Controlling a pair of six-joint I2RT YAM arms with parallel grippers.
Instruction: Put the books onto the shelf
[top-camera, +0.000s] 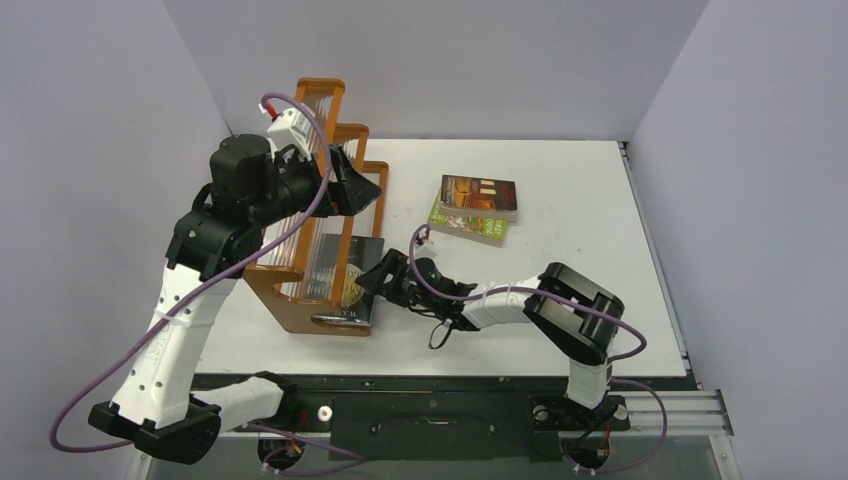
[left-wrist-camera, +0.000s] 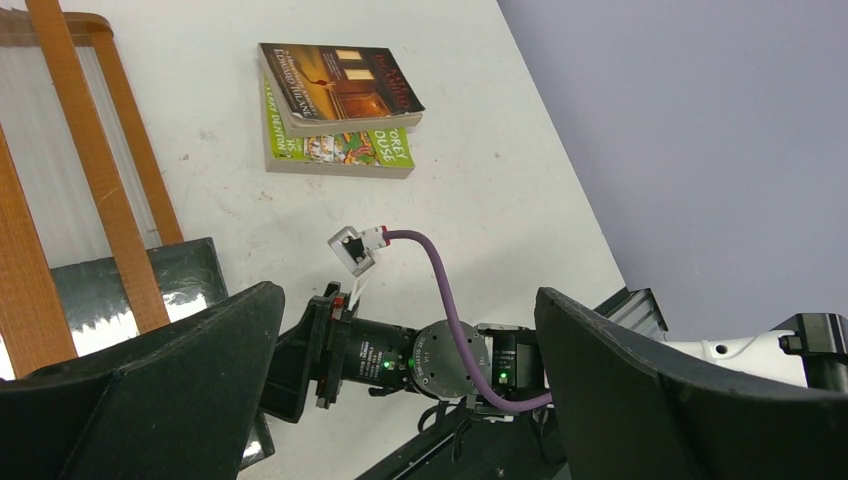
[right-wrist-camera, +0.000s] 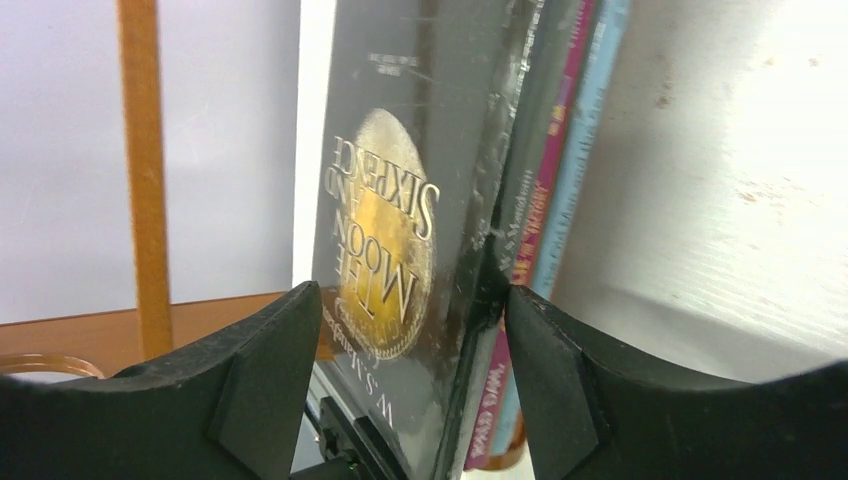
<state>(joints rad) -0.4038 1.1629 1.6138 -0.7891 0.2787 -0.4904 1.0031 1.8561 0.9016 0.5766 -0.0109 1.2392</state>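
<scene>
The white table (top-camera: 560, 330) is carrying the orange-brown shelf (top-camera: 318, 92) along its left side, its tiers stepping up toward the left wall. The left arm is hanging over the shelf's taller tiers, its left gripper (left-wrist-camera: 405, 300) spread wide and holding nothing. The right arm is reaching across low to the nearest, lowest tier, where the right gripper (right-wrist-camera: 410, 300) is straddling the black book (right-wrist-camera: 390, 200) with the gold emblem. Its jaws are standing apart: one finger is sitting against the book's edge, the other is staying clear of the cover, so nothing is being pinched. Behind that book a pink-spined book (right-wrist-camera: 548, 170) and a light blue book (right-wrist-camera: 590, 110) are standing in the same tier. Well to the right, the brown-orange book (top-camera: 478, 195) is lying flat on the green book (top-camera: 470, 227) on the table.
</scene>
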